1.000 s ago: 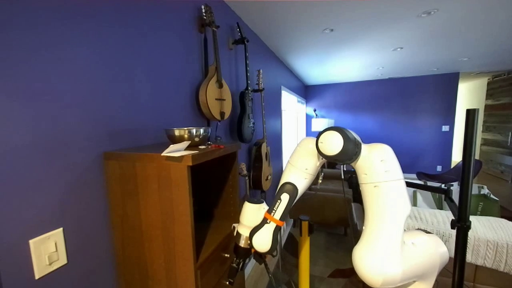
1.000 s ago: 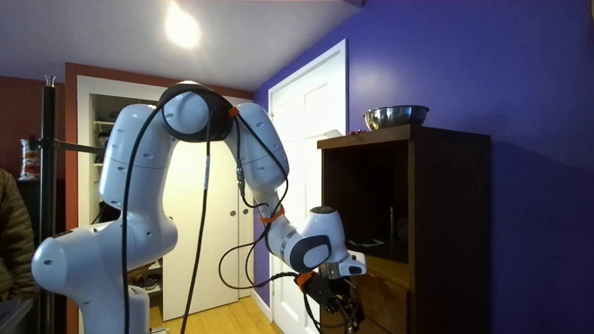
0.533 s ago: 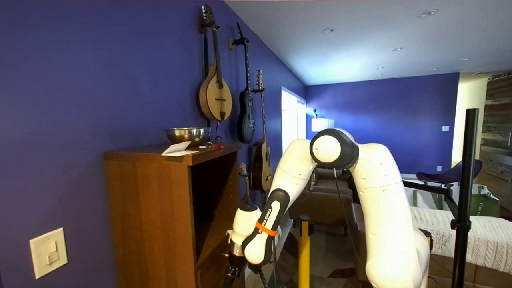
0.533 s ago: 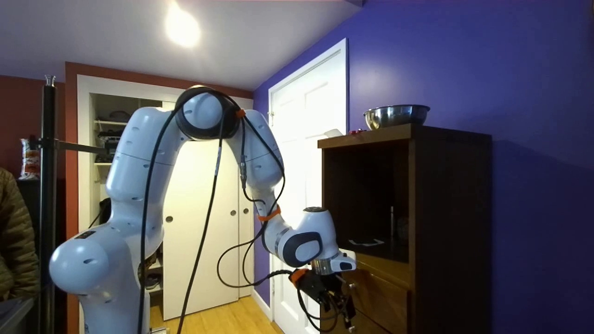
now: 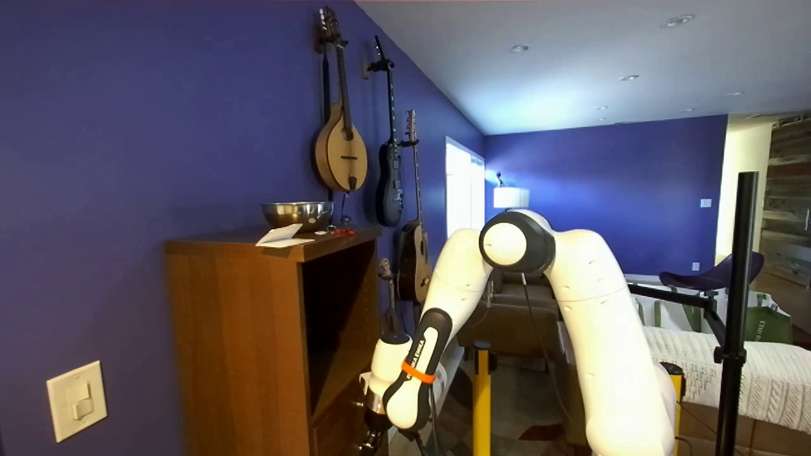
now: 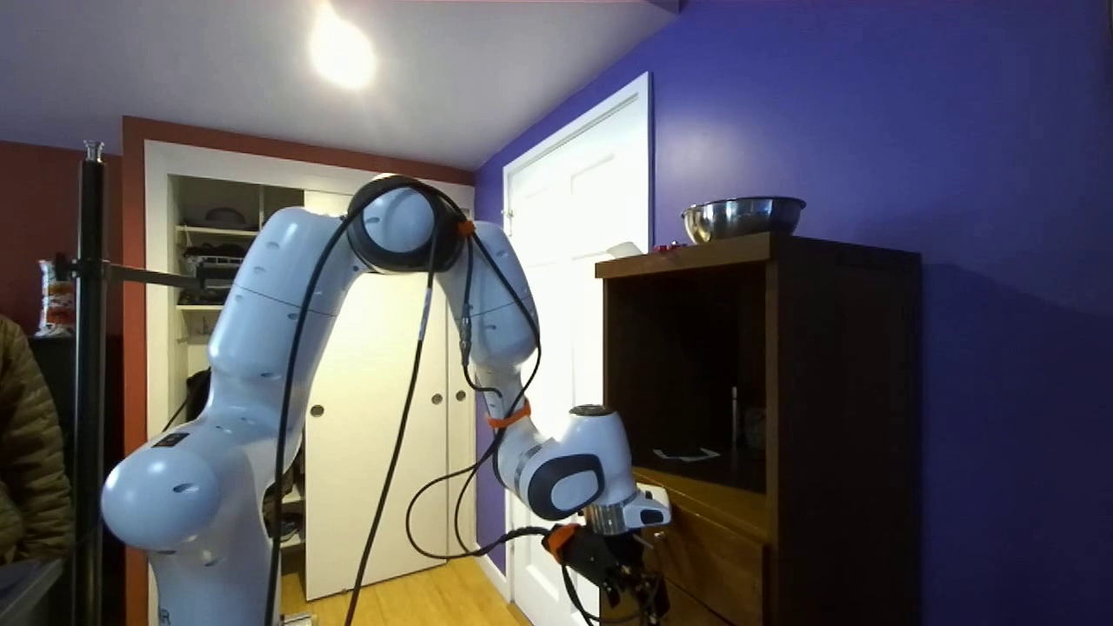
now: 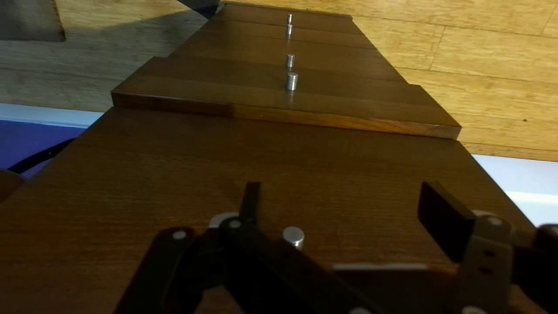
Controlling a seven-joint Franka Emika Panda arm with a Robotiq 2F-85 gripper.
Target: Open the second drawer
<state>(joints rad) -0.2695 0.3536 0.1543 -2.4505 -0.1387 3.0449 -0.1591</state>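
Observation:
The brown cabinet (image 5: 241, 342) has drawers below its open shelf. An upper drawer front (image 6: 717, 565) shows in an exterior view, and a silver knob (image 5: 358, 404) shows in an exterior view. In the wrist view, a near knob (image 7: 293, 237) stands between the finger lines, close beside the left finger and partly hidden by it. Farther down, a drawer front (image 7: 261, 91) stands out from the nearer panel, with a silver knob (image 7: 292, 81) on it. My gripper (image 7: 348, 211) is open and empty, close to the cabinet front. Its tips are near the bottom edge in both exterior views.
More knobs (image 7: 290, 61) line the lower fronts. A metal bowl (image 5: 298, 215) and folded paper (image 5: 282, 237) are on the cabinet top. Guitars (image 5: 415, 259) hang on the purple wall. A yellow post (image 5: 481, 405) stands beside the arm. A loose cable loops near the wrist.
The arm has lowered and its elbow has shifted. The hand first drew back a little from the cabinet front, then moved down along it. The bowl and paper have not moved.

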